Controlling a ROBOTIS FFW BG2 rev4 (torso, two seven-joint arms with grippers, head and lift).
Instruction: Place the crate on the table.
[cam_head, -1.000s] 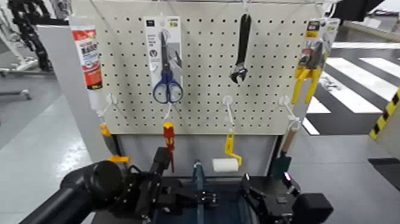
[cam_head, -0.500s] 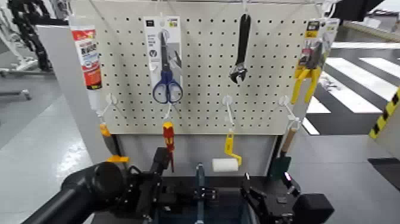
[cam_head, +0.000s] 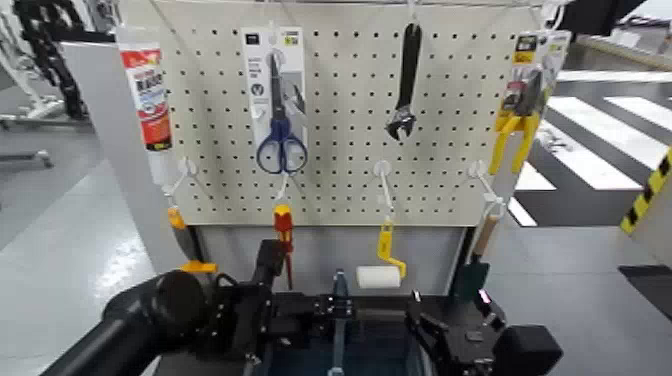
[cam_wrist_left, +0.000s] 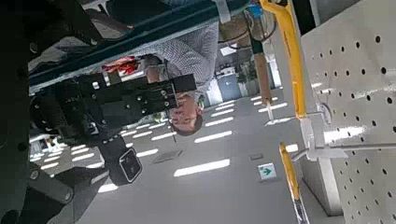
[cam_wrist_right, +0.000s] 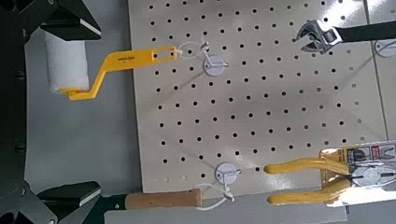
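The crate (cam_head: 350, 352) is at the bottom middle of the head view, dark with a blue-teal inside and an upright teal centre bar (cam_head: 338, 300). It sits by my two black grippers, in front of the pegboard. My left gripper (cam_head: 262, 318) is at its centre bar and my right gripper (cam_head: 440, 335) against its right side. The crate's teal edge (cam_wrist_left: 140, 35) crosses the left wrist view, with the right gripper (cam_wrist_left: 112, 103) beyond it. No table top is in view.
A pegboard (cam_head: 340, 110) stands close ahead, hung with scissors (cam_head: 280, 140), a wrench (cam_head: 405, 90), yellow pliers (cam_head: 515, 135), a red screwdriver (cam_head: 284, 235) and a paint roller (cam_head: 378, 275). A grey panel (cam_head: 110, 150) stands at the left. A person (cam_wrist_left: 187, 70) shows in the left wrist view.
The crate's centre bar has shifted slightly to the right. Both arms have barely moved.
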